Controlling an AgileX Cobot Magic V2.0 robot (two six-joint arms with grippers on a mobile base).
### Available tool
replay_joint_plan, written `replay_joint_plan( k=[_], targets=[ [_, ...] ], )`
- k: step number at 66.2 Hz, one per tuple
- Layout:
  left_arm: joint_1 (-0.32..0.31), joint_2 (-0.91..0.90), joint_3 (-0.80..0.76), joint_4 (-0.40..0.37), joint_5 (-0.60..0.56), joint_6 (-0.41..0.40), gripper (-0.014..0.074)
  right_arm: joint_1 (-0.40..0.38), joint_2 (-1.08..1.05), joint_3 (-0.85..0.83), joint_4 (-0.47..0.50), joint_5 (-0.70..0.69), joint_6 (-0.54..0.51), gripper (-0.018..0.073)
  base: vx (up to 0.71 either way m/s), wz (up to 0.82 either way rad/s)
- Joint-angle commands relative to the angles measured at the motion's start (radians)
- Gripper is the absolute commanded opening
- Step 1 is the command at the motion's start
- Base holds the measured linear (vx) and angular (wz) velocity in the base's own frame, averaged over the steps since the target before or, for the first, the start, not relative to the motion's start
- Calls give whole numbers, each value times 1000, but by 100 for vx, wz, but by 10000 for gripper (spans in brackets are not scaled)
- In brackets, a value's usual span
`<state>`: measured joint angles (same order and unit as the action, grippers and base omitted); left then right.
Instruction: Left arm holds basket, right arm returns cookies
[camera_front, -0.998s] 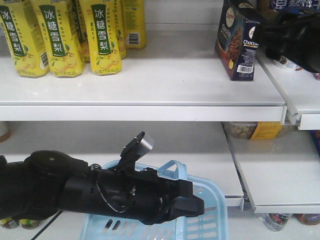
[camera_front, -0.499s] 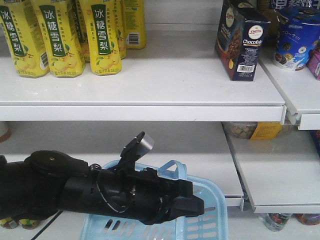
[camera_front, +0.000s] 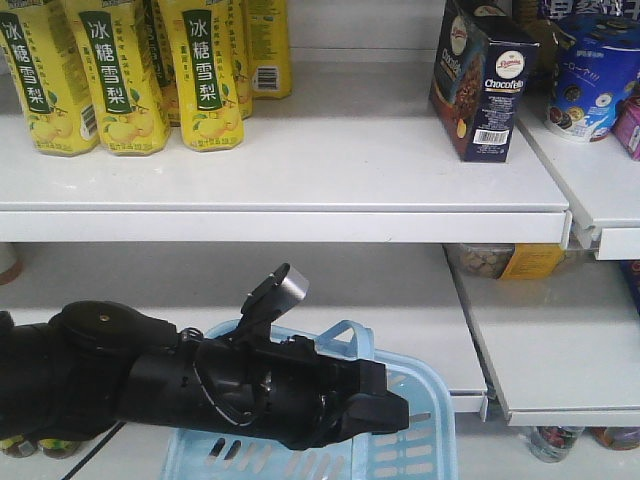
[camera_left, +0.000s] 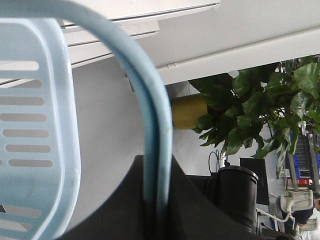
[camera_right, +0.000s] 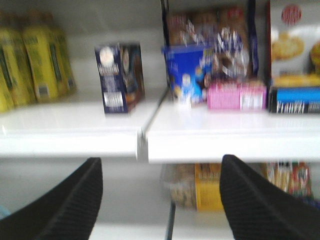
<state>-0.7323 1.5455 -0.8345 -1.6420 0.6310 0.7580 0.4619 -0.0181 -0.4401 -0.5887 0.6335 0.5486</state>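
Note:
The cookies (camera_front: 485, 80), a dark navy carton, stand upright on the upper shelf (camera_front: 330, 160) near its right end; the right wrist view shows the same cookies (camera_right: 120, 77) further back. My right gripper (camera_right: 160, 200) is open, well back from the shelf, below its front edge, with nothing between its black fingers (camera_right: 75, 205). It is out of the front view. The left arm (camera_front: 200, 385) lies across the light blue basket (camera_front: 420, 440) at the bottom. My left gripper (camera_left: 157, 170) is shut on the basket's handle (camera_left: 150, 100).
Yellow drink cartons (camera_front: 120, 75) fill the upper shelf's left. A round blue tub (camera_front: 590, 80) and a pink box (camera_right: 235, 95) sit on the adjoining shelf to the right. Packaged goods (camera_front: 505, 262) lie on the lower shelf. A leafy plant (camera_left: 250, 110) stands behind.
Earlier the right arm was at the upper right beside the cookies; it has drawn back out of the front view. The carton stays on the shelf. Left arm and basket are still.

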Motion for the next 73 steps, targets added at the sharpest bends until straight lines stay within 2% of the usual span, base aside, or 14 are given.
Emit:
replay_joint_plan(
  k=[1, 7, 19, 30, 39, 54, 73],
  targets=[
    [0, -38, -27, -40, 26, 8, -6, 0, 11, 43, 30, -52, -14, 488, 0, 0],
    [0, -38, -27, -41, 25, 8, -6, 0, 16, 89, 66, -90, -14, 488, 0, 0],
    [0, -38, -27, -40, 6, 8, -6, 0, 16, 161, 66, -175, -14, 488, 0, 0],
    [0, -38, -27, -40, 6, 8, -6, 0, 16, 168, 65, -179, -15, 464, 0, 0],
    [0, -38, -27, -40, 6, 8, -6, 0, 16, 168, 65, -179, -15, 343, 0, 0],
    [0, -38, -27, -40, 6, 8, -6, 0, 16, 168, 66, -179, -15, -17, 0, 0],
    [0, -38, -27, -40, 6, 8, -6, 0, 16, 168, 65, -178, -15, -9, 0, 0]
  ],
)
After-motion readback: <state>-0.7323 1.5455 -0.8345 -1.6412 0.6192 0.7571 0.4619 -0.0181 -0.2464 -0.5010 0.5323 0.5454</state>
